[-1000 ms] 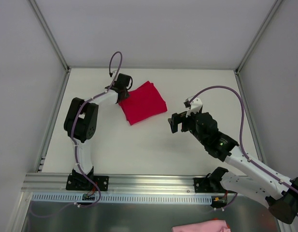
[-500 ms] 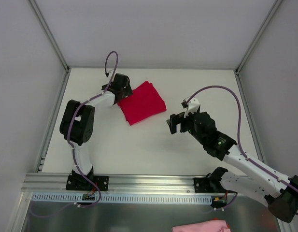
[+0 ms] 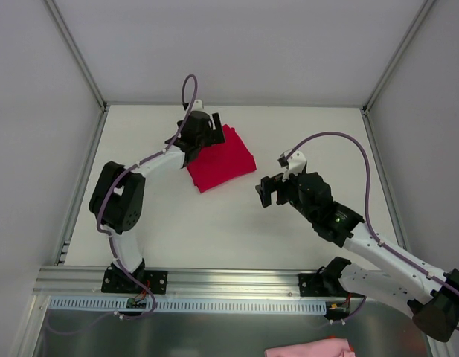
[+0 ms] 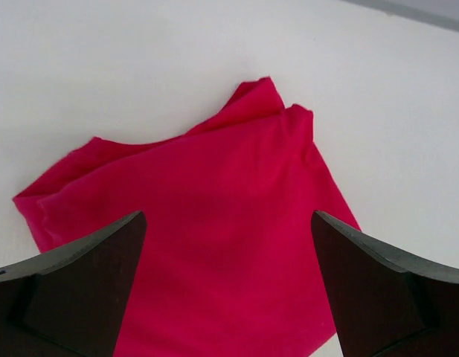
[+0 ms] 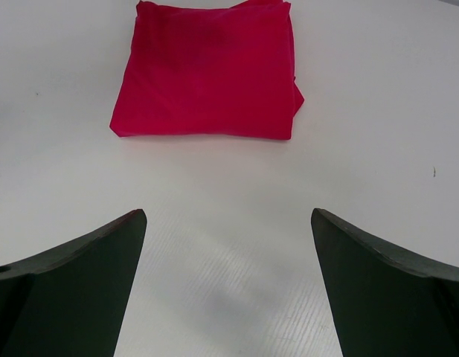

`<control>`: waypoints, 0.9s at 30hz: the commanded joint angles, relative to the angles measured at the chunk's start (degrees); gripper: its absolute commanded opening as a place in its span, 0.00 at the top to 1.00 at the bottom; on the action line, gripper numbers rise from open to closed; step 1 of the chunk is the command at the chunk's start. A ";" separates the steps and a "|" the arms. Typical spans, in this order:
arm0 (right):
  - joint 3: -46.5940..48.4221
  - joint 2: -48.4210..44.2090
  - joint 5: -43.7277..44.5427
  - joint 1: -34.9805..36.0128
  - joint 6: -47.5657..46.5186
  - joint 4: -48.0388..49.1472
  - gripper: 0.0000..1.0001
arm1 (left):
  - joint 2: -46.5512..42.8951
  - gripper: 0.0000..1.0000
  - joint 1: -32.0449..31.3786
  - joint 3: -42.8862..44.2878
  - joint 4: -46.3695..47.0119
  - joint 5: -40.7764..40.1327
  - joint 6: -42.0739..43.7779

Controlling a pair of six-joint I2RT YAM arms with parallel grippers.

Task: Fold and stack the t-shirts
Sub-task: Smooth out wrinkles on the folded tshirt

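Note:
One crimson-red t-shirt (image 3: 223,161) lies folded into a small square on the white table, left of centre toward the back. My left gripper (image 3: 207,134) hovers over its far left corner, open, with nothing between its fingers. The left wrist view looks down on the folded t-shirt (image 4: 214,201), which spans the gap between the spread fingers (image 4: 80,290) of the left gripper (image 4: 228,217). My right gripper (image 3: 268,190) stands open to the right of the shirt, apart from it. In the right wrist view the t-shirt (image 5: 207,71) lies ahead of the empty right gripper (image 5: 228,216).
A pink cloth (image 3: 309,348) shows at the bottom edge, below the metal rail (image 3: 229,281). Grey walls and aluminium posts (image 3: 79,52) close in the table on the left, back and right.
My left gripper has let go and opened, then swung right and farther back, over the shirt's far left corner. The right arm has barely moved.

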 commanded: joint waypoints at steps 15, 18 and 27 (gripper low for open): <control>-3.60 -6.31 2.38 1.55 1.97 1.36 0.05 | 10.56 0.06 -2.55 3.33 0.11 3.68 -0.06; -3.78 -7.46 4.32 1.55 2.23 0.83 0.05 | 10.30 0.07 -3.95 2.28 -1.20 1.84 -0.59; -2.55 -12.20 5.99 1.64 2.67 -1.63 0.02 | 6.17 0.07 -8.78 -4.05 -3.58 -3.08 -3.48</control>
